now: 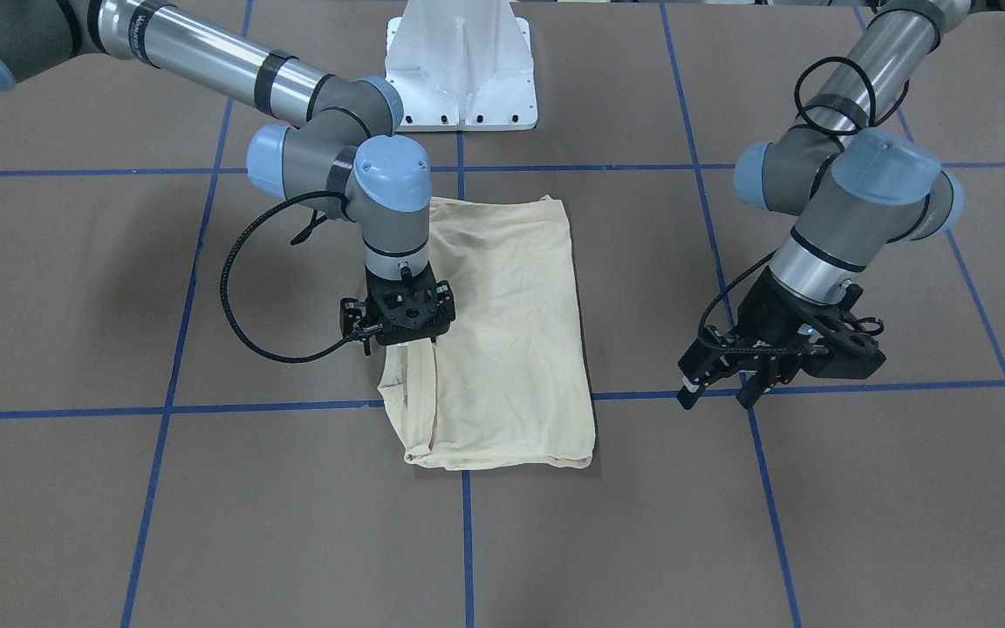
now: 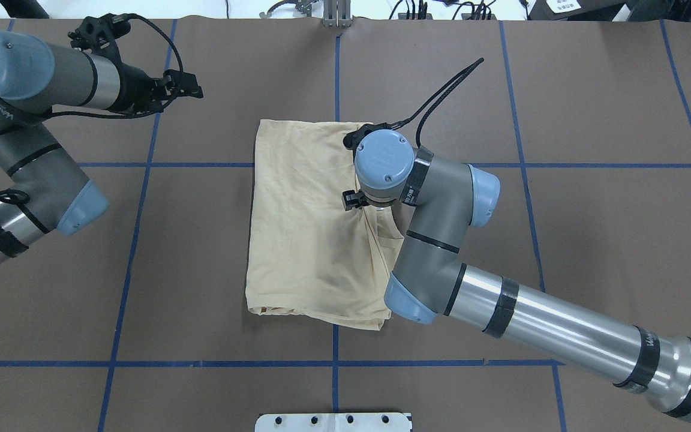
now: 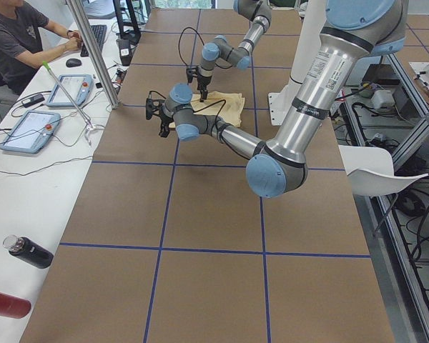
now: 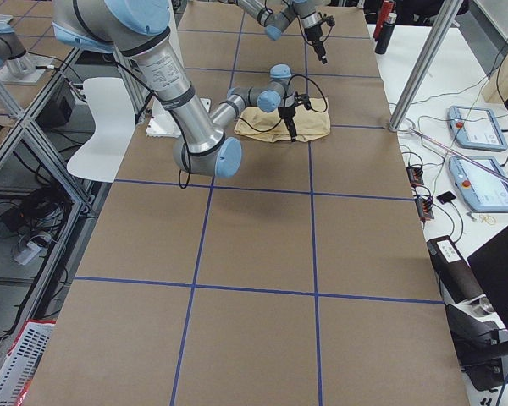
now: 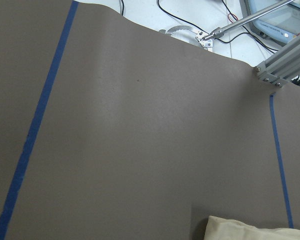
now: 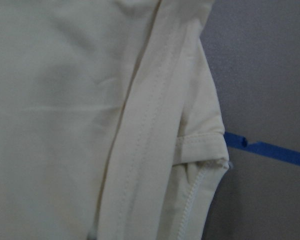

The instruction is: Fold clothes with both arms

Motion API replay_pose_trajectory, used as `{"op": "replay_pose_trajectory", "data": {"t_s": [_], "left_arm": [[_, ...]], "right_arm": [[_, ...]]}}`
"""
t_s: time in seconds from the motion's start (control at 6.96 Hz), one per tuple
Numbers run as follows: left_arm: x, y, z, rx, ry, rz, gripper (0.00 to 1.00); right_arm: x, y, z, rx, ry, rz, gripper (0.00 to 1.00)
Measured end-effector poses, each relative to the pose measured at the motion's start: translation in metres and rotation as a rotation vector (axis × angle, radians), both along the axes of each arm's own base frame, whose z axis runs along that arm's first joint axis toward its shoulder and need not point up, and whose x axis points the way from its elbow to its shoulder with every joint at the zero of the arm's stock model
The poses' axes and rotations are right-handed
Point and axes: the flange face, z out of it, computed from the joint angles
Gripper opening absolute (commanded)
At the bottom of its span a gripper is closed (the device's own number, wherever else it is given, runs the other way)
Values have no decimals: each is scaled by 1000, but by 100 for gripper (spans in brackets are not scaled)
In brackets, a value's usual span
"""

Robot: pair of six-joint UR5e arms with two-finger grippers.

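Pale cream-yellow T-shirt (image 1: 502,331) is laid flat near the middle of the brown tabletop (image 1: 119,523), folded into a rough upright rectangle, no print showing. It is crossed underneath by the blue tape lines (image 1: 171,349) of the grid, and its end toward the white pedestal base (image 1: 461,70) lies just short of the tape line there. Loose layered folds are bunched along the long edge on the robot's right, where seams and a stitched hem are seen close up in the right wrist view (image 6: 65,100). The right gripper (image 1: 398,344) is pointed straight down at that edge, about halfway along it. Its jaws are open and no cloth is pinched. The left gripper (image 1: 716,394) is held well apart from the shirt on the robot's left, above bare tabletop, jaws spread wide and holding nothing. One corner of the shirt (image 5: 255,229) is caught at the bottom of the left wrist view. On the white side tabletop (image 3: 21,207) a dark bottle (image 3: 28,251) and a red bottle (image 3: 3,304) are standing upright, contents not visible. A person (image 3: 14,36) is seated at its far end.
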Motion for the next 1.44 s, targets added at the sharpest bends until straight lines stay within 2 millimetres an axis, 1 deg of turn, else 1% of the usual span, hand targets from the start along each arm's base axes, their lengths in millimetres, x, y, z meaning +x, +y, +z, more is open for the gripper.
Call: {"op": "replay_pose_trajectory", "data": {"t_s": [0.29, 0.43, 0.72, 0.86, 1.15, 1.29, 1.44], "left_arm": [[4, 0, 3, -4, -3, 4, 100], [5, 0, 5, -6, -3, 4, 100], [6, -1, 7, -8, -4, 5, 100], [7, -1, 9, -11, -5, 6, 100], [10, 0, 9, -11, -4, 11, 100], [11, 1, 9, -10, -4, 11, 100], [11, 1, 9, -9, -5, 12, 100]], "right_arm": [[11, -9, 1, -13, -8, 7, 100], [15, -11, 5, -17, -8, 9, 100], [24, -9, 17, -21, -4, 12, 100], [32, -7, 24, -20, -1, 14, 100], [62, -5, 41, -2, 2, 11, 100], [71, -6, 40, 7, -2, 12, 100], [75, -9, 33, 18, -11, 18, 100]]}}
